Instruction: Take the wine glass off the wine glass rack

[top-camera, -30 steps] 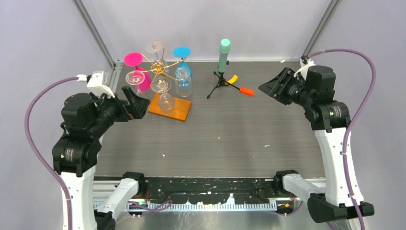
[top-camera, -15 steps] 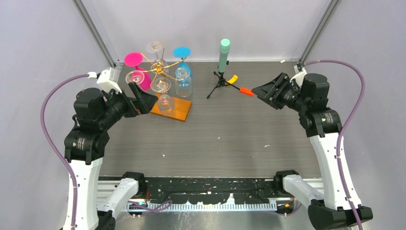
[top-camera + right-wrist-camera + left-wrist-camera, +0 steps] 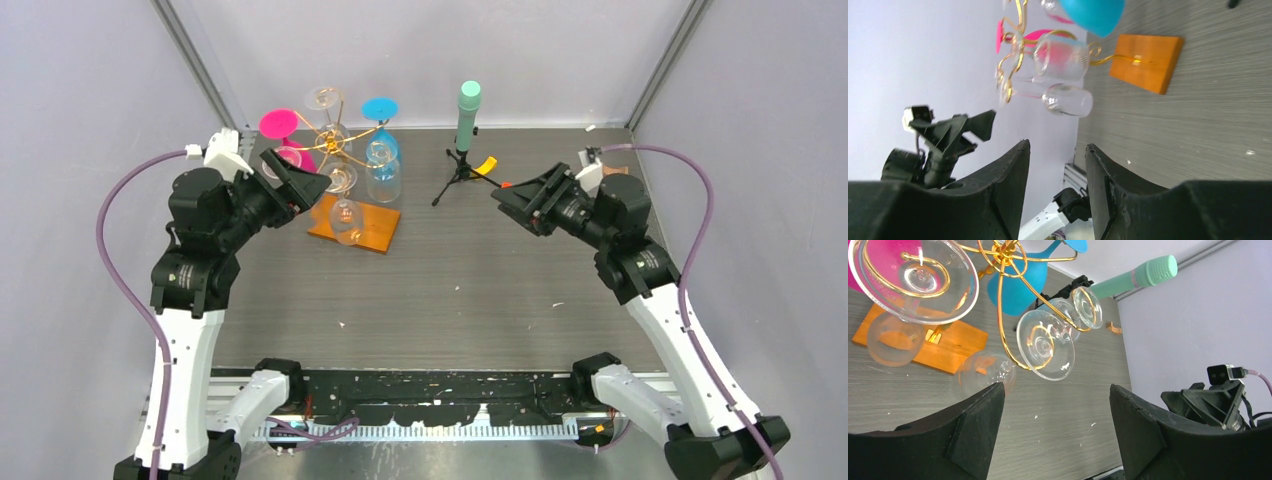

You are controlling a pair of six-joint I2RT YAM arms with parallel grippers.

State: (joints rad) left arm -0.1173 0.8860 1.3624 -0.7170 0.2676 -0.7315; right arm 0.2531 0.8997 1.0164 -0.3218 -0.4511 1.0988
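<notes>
The wine glass rack (image 3: pixel 345 140) is a gold wire stand on an orange-brown wooden base (image 3: pixel 370 235) at the back left. Several glasses hang upside down on it: clear ones, a pink one (image 3: pixel 280 125) and a blue one (image 3: pixel 382 165). My left gripper (image 3: pixel 305 185) is open, just left of the rack. In the left wrist view (image 3: pixel 1055 400) its jaws sit below a clear wine glass (image 3: pixel 1045 345) without touching it. My right gripper (image 3: pixel 508 200) is open and empty, well right of the rack. The right wrist view (image 3: pixel 1057 155) shows the base (image 3: pixel 1147 60) and a clear glass (image 3: pixel 1068 100) far off.
A mint-green cylinder (image 3: pixel 467 110) stands on a black tripod right of the rack, with a small yellow piece (image 3: pixel 487 165) beside it. The cylinder also shows in the left wrist view (image 3: pixel 1138 277). Grey walls and metal frame posts close in the back and sides.
My left gripper has moved right, up to the rack's left side. My right gripper has moved left and nearer, toward the table's middle. The glasses have not moved.
</notes>
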